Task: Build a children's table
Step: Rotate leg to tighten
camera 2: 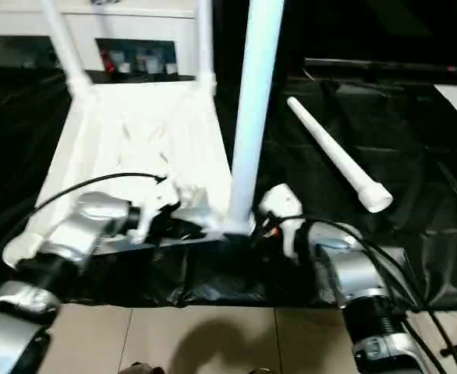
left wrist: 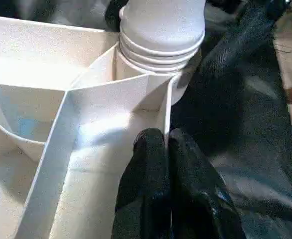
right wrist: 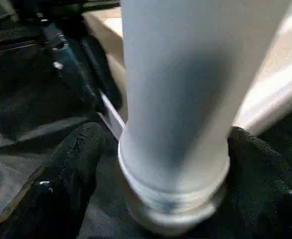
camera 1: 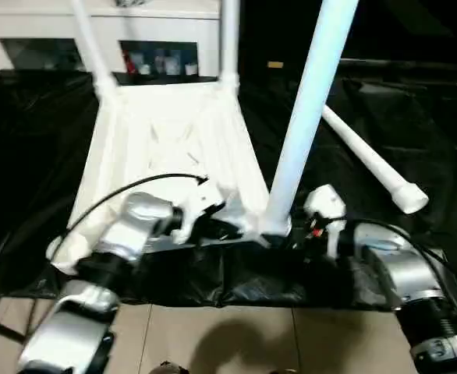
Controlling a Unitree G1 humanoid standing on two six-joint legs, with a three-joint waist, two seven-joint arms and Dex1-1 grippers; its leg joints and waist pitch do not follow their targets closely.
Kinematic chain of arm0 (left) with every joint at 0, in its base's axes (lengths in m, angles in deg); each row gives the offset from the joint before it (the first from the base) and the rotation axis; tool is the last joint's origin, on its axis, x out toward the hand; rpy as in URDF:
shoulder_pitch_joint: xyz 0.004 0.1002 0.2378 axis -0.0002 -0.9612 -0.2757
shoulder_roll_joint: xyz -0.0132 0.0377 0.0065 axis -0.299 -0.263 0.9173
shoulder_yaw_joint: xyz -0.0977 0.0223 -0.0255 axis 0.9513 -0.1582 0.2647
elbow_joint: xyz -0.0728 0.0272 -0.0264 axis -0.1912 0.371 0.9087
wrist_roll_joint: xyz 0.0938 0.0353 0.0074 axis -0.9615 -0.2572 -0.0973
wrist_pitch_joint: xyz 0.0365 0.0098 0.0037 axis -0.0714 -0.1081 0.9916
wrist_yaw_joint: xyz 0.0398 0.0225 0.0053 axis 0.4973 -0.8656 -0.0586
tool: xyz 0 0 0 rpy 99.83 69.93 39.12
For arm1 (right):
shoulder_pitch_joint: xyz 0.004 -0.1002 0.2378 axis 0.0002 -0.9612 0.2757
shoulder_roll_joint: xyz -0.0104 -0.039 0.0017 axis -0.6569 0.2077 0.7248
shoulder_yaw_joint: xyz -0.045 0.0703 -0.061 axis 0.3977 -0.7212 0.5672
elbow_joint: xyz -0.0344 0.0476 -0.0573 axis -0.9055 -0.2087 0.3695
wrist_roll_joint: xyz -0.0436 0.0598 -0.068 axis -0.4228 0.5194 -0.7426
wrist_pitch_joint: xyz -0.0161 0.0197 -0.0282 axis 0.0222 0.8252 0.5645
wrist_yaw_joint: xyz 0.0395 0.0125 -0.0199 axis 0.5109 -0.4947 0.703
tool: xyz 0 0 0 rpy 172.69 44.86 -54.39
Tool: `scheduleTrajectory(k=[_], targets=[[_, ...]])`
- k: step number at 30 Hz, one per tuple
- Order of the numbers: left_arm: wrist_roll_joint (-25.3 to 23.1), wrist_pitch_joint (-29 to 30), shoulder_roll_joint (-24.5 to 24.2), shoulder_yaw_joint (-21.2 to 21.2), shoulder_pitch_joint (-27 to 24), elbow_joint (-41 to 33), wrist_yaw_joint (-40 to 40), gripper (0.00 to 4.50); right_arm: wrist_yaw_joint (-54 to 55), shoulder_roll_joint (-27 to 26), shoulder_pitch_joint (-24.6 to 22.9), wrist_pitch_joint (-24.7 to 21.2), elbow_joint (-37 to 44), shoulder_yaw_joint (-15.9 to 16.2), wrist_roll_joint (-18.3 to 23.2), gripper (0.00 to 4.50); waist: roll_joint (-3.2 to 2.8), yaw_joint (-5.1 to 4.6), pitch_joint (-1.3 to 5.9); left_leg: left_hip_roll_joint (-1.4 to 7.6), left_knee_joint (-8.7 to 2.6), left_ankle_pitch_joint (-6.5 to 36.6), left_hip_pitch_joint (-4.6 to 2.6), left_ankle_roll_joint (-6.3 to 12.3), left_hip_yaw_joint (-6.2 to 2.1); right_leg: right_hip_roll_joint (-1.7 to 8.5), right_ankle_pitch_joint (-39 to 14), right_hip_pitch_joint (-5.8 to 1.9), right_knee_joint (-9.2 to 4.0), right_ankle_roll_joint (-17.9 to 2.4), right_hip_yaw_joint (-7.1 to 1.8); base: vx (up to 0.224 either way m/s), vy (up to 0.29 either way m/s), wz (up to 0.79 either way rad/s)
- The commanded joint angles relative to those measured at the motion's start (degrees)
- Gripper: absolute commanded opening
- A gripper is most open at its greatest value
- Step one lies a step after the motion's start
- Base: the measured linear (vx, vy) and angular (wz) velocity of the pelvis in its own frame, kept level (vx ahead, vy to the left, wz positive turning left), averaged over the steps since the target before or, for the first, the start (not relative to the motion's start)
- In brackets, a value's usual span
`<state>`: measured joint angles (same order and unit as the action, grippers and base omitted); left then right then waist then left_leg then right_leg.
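The white table top (camera 1: pixel 166 148) lies upside down on black sheeting, its ribbed underside facing up. Two legs (camera 1: pixel 88 39) (camera 1: pixel 230 39) stand in its far corner sockets. A third leg (camera 1: pixel 310 101) rises from the near right corner socket (left wrist: pixel 151 74), leaning slightly right. My right gripper (camera 1: pixel 291 230) is shut around that leg's base (right wrist: pixel 173 164), one finger (right wrist: pixel 76 164) on each side. My left gripper (left wrist: pixel 167 142) is shut on a thin upright wall of the top beside that socket. The fourth leg (camera 1: pixel 369 160) lies loose on the sheeting to the right.
Black plastic sheeting (camera 1: pixel 26 156) covers the work surface, and its near edge meets a tiled floor (camera 1: pixel 213 335). A white glass-door cabinet (camera 1: pixel 158 54) stands behind the table top. A black cable (camera 1: pixel 135 185) arcs over the top near my left arm.
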<state>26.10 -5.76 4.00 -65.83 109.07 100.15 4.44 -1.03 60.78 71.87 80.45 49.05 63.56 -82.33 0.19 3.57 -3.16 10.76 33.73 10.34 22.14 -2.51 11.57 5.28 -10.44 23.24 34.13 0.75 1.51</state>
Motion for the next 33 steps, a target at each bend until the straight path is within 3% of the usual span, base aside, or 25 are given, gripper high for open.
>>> scheduleTrajectory(k=[1, 3, 4, 6, 8, 10, 11, 12, 17, 19, 21, 22, 23, 24, 27, 29, 30, 31, 33], targets=[[2.52, 0.30, 0.95, -0.22, 0.33, -2.19, -0.83, 0.00, -3.43, -1.21, 0.21, 0.51, -0.17, 3.84, 0.12, 3.83, 1.12, 0.36, 3.81, 2.74, -4.09, 9.51, -1.24, 5.27, -0.90, 2.95, -7.56, -2.15, -2.95, -15.79, -1.32, 0.000, 0.000, 0.00], [2.66, 0.59, 0.16, -0.47, -0.22, -3.19, -1.74, 0.00, -4.38, -1.51, 0.73, 0.53, -0.64, 4.18, -0.01, 3.70, 1.06, 0.67, 3.86, 2.74, -3.90, 8.15, -1.39, 5.58, -0.71, 2.89, -5.38, -2.15, -2.75, -16.22, -1.35, 0.000, 0.000, 0.00], [2.64, 0.62, -0.01, -0.49, -0.35, -3.41, -1.80, 0.00, -4.72, -1.65, 0.85, 0.41, -0.67, 4.31, 0.02, 3.60, 1.61, 0.87, 3.89, 2.73, -3.83, 7.26, -1.32, 5.93, -0.66, 2.90, -4.41, -2.26, -2.57, -16.33, -1.30, 0.000, 0.000, 0.00], [2.64, 0.90, -0.34, -0.49, -0.73, -4.14, -2.04, 0.00, -5.83, -1.85, 0.95, 0.12, -0.65, 4.74, 0.31, 3.53, 1.38, 1.25, 3.84, 2.76, -3.80, 6.84, -1.52, 5.87, -0.61, 2.91, -4.50, -2.10, -2.52, -16.26, -1.30, 0.000, 0.000, 0.00], [2.66, 1.01, -0.31, -0.43, -0.90, -4.36, -1.86, 0.00, -6.14, -1.82, 0.82, -0.09, -0.51, 4.93, 0.36, 3.21, 1.55, 1.40, 3.83, 2.73, -3.76, 6.79, -1.48, 5.73, -0.59, 2.91, -4.34, -2.21, -2.46, -16.23, -1.32, 0.000, 0.000, 0.00], [2.70, 1.13, -0.28, -0.39, -1.03, -4.56, -1.77, 0.00, -6.43, -1.75, 0.73, -0.16, -0.46, 5.09, 0.43, 3.21, 1.68, 1.56, 3.84, 2.65, -3.71, 6.32, -1.42, 5.73, -0.59, 2.97, -3.95, -2.31, -2.39, -16.09, -1.33, 0.000, 0.000, 0.00], [2.75, 1.24, -0.03, -0.38, -1.21, -4.76, -1.34, 0.00, -6.53, -1.71, 0.49, -0.25, -0.39, 5.17, 0.54, 3.05, 1.68, 1.59, 3.85, 2.64, -3.68, 6.23, -1.42, 5.73, -0.59, 2.97, -3.99, -2.32, -2.38, -16.05, -1.34, 0.000, 0.000, 0.00], [2.92, 1.49, 0.69, -0.36, -1.26, -4.89, -0.36, 0.00, -6.14, -1.79, 0.10, -0.50, -0.42, 4.98, 0.69, 2.95, 1.29, 1.65, 3.89, 2.65, -3.66, 6.27, -1.44, 5.59, -0.64, 2.99, -3.99, -2.33, -2.36, -16.07, -1.34, 0.000, 0.000, 0.00], [2.54, 1.76, 3.33, 0.44, -0.33, -3.68, 4.51, 0.00, -2.60, -2.98, -0.46, -1.00, -1.17, 3.65, 0.44, 2.70, 1.34, 1.56, 3.89, 2.53, -3.59, 6.42, -1.37, 5.51, -0.66, 2.86, -3.50, -2.39, -2.37, -16.23, -1.33, 0.000, 0.000, 0.00], [1.16, 2.08, 6.77, 1.72, 1.66, -0.82, 12.56, 0.00, 9.48, -5.90, 1.50, -0.39, -6.11, 1.36, -3.14, 2.69, 1.24, 1.20, 3.64, 2.43, -3.85, 9.25, -1.56, 3.77, -0.74, 2.91, -7.66, -2.13, -3.02, -15.75, -1.40, 0.000, 0.000, 0.00], [0.77, 2.08, 7.94, 2.12, 2.28, 0.08, 15.15, 0.00, 13.38, -6.84, 2.27, -0.34, -7.91, 0.53, -4.09, 2.68, 1.48, 0.85, 3.62, 2.27, -4.10, 11.58, -1.35, 1.84, -1.01, 3.09, -12.42, -2.51, -3.36, -14.26, -1.33, 0.000, 0.000, 0.00], [0.77, 2.17, 8.26, 2.25, 2.42, 0.27, 15.69, 0.00, 14.18, -7.08, 2.44, -0.37, -8.28, 0.32, -4.18, 2.67, 1.56, 0.67, 3.47, 2.23, -4.11, 12.95, -1.47, 1.42, -0.98, 3.11, -14.97, -2.22, -3.75, -13.30, -1.43, 0.000, 0.000, 0.00], [0.55, 3.02, 11.54, 3.48, 3.94, 2.44, 21.82, 0.00, 22.56, -9.85, 4.30, -1.97, -11.73, -2.12, -4.40, 2.67, 0.96, 0.46, 3.52, 2.26, -4.16, 13.58, -1.68, 0.84, -1.02, 3.02, -15.84, -1.99, -3.92, -12.90, -1.50, 0.000, 0.000, 0.00], [0.55, 3.02, 11.54, 3.48, 3.94, 2.44, 21.82, 0.00, 22.56, -9.85, 4.30, -1.97, -11.73, -2.12, -4.40, 2.67, 1.28, 0.18, 3.51, 2.07, -4.21, 13.98, -1.51, 0.46, -1.06, 2.90, -16.59, -2.07, -4.01, -12.45, -1.44, 0.000, 0.000, 0.00], [0.34, 3.65, 14.48, 4.12, 5.11, 4.22, 26.46, 0.00, 28.80, -12.73, 5.96, -3.63, -14.12, -4.03, -3.83, 2.67, 1.11, 0.02, 3.70, 2.08, -4.11, 12.53, -1.37, 1.05, -1.11, 2.83, -14.34, -2.28, -3.88, -12.44, -1.37, 0.000, 0.000, 0.00], [0.09, 3.62, 15.75, 3.96, 5.38, 4.71, 27.96, 0.00, 30.26, -14.37, 6.57, -3.49, -14.69, -4.01, -3.83, 2.67, 1.31, 0.05, 3.89, 1.95, -3.89, 11.48, -1.29, 2.02, -1.02, 2.81, -12.45, -2.38, -3.74, -12.66, -1.38, 0.000, 0.000, 0.00], [-0.38, 3.17, 16.55, 3.15, 5.32, 4.70, 28.14, 0.00, 30.75, -15.76, 6.87, -1.76, -14.83, -2.91, -4.80, 2.67, 0.74, 0.01, 3.99, 1.98, -3.82, 10.15, -1.09, 2.61, -1.06, 2.81, -10.21, -2.40, -3.55, -13.05, -1.31, 0.000, 0.000, 0.00], [-0.94, 2.36, 16.80, 2.15, 5.24, 4.79, 27.77, 0.00, 30.15, -16.75, 7.06, -0.78, -15.07, -2.32, -4.92, 3.23, 0.91, -0.03, 4.02, 1.95, -3.78, 9.94, -1.08, 2.89, -1.00, 2.75, -9.77, -2.40, -3.58, -13.08, -1.28, 0.000, 0.000, 0.00], [-1.16, 0.95, 16.27, 0.86, 4.71, 4.18, 25.51, 0.00, 27.85, -17.25, 6.94, -0.72, -14.63, -2.39, -3.80, 3.37, 0.83, 0.06, 4.12, 1.96, -3.70, 9.36, -1.10, 3.54, -1.00, 2.75, -8.64, -2.52, -3.39, -13.45, -1.25, 0.000, 0.000, 0.00]])
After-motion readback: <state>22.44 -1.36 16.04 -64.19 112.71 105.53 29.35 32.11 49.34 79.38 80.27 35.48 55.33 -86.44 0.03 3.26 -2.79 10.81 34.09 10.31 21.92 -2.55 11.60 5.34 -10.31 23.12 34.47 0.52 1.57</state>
